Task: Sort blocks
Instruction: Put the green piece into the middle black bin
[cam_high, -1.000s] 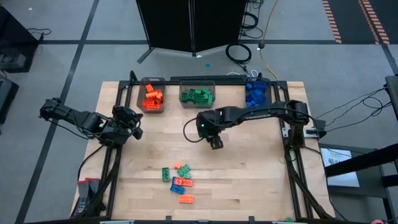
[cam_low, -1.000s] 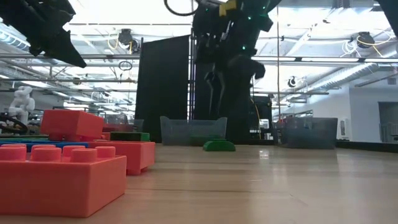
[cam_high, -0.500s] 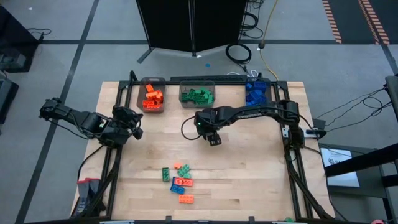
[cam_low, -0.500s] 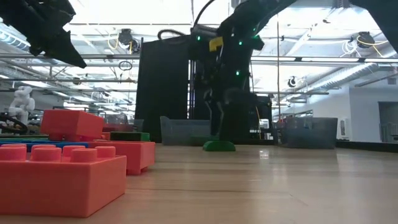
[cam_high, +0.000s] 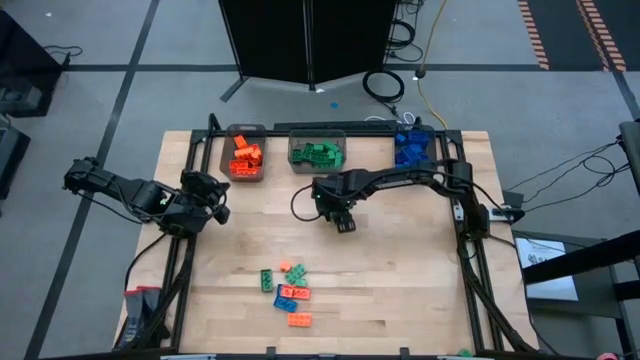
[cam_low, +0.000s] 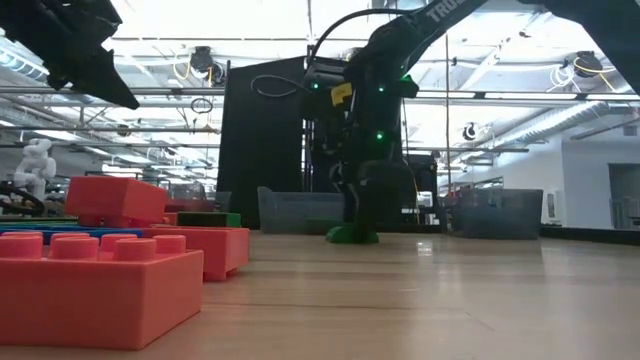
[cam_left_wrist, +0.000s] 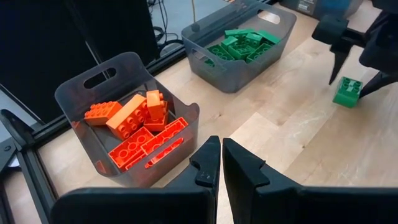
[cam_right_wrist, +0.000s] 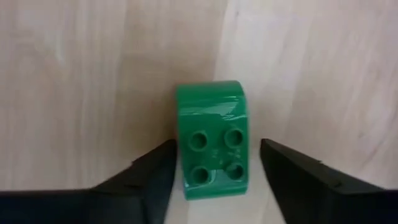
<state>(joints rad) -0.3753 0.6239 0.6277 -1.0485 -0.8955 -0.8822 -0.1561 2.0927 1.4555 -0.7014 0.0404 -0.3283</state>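
So the left claw (cam_high: 212, 196) is parked out at 9 o'clock on the worktop (cam_high: 400, 290), fingers pinched shut on nothing, just beside the orange bin (cam_high: 244, 152). It's well apart from the action.

Middle of the worktop, just short of the green bin (cam_high: 318, 150) at 12 o'clock, sits one loose green brick (cam_right_wrist: 211, 138), studs up. The right claw (cam_high: 343, 219) is hanging straight over it, pointing down, with its fingers (cam_right_wrist: 146, 177) spread and standing on either side of the brick. There's still a gap on both sides, so nothing is gripped yet.

That straddle is the bit that matters: the brick's long axis runs along the gap between the fingers, so they'd close across its short width. The right arm is obviously the one to take it.

Leftover mixed bricks (cam_high: 287, 290) are clustered down toward 6 o'clock, and the blue bin (cam_high: 411, 148) is off around 1 o'clock.
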